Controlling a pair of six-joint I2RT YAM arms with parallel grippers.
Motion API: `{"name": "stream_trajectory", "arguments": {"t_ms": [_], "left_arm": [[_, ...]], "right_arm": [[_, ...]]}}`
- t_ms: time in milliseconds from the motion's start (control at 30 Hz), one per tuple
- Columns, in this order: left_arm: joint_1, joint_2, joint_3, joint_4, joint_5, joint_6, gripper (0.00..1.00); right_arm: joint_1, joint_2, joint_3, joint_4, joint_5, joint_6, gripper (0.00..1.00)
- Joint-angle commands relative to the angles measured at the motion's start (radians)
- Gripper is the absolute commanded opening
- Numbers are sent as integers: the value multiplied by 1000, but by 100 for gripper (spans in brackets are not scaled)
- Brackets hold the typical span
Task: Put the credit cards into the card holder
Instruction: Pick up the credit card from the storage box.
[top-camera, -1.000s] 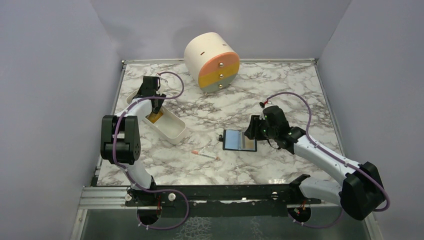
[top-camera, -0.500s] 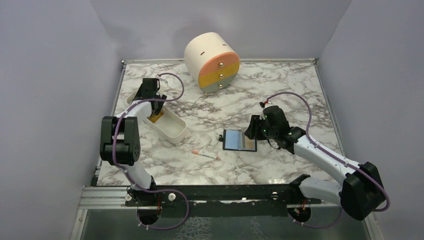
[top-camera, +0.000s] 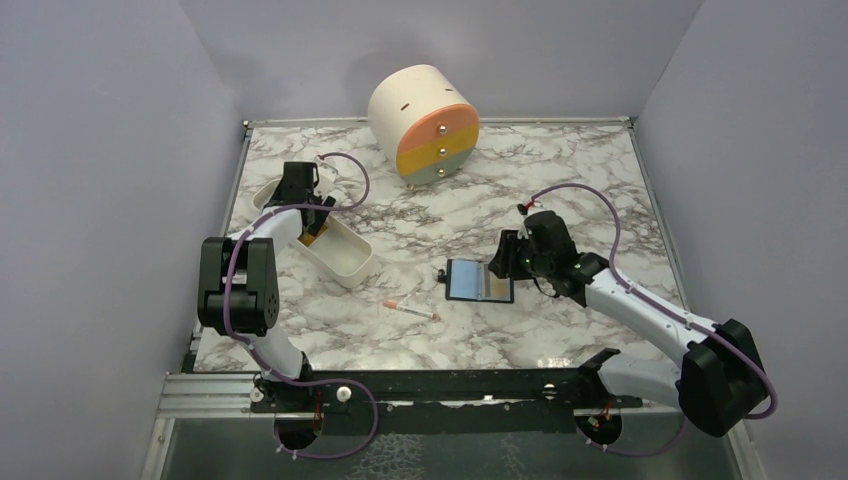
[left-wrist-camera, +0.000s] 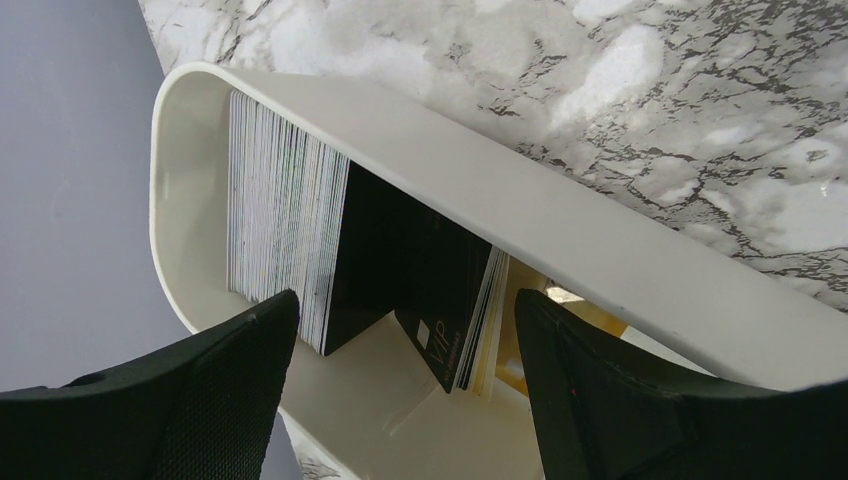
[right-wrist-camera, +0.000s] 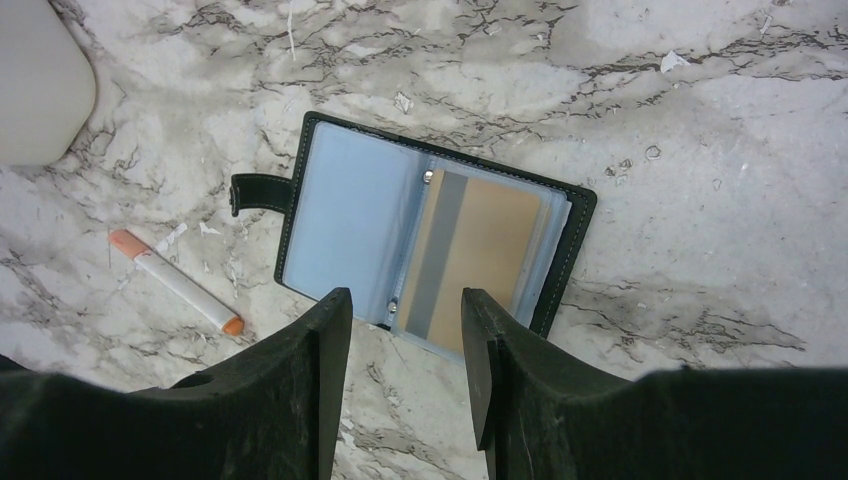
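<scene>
The white tray (left-wrist-camera: 560, 220) at the left of the table held the credit cards (left-wrist-camera: 285, 220) on edge in a packed row, so one could be pinched from above. The left gripper (left-wrist-camera: 405, 305) hung over them, fingers spread wide and empty. Right of centre the card holder (right-wrist-camera: 350, 215) lay open and flat, a tan card (right-wrist-camera: 480, 250) already sleeved. The right gripper (right-wrist-camera: 405, 300) hovered at its near edge, jaws apart, probably to steady it.

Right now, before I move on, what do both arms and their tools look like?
Both the left arm and right arm have white links with bulky black joint housings, and a purple cable loops along each. The left tool and right tool are matte black, each with two broad, tapering fingers.
</scene>
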Motion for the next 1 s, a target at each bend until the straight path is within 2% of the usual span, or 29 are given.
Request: {"name": "stream_trajectory", "arguments": {"t_ms": [0,233,700,967], "left_arm": [[-2,-19,-20,46,-2,33,81],[-2,8,-29,94,-53,52,81],[6,62,8,140,-142,93,68],[28,61,34,137,-114,76,59]], "right_arm": [[2,7,14,42,5,-14,45],[1,-5,18,35,11,-16,45],[1,-21,11,18,32,-18,45],[2,-15,12,20,33,-21,45]]}}
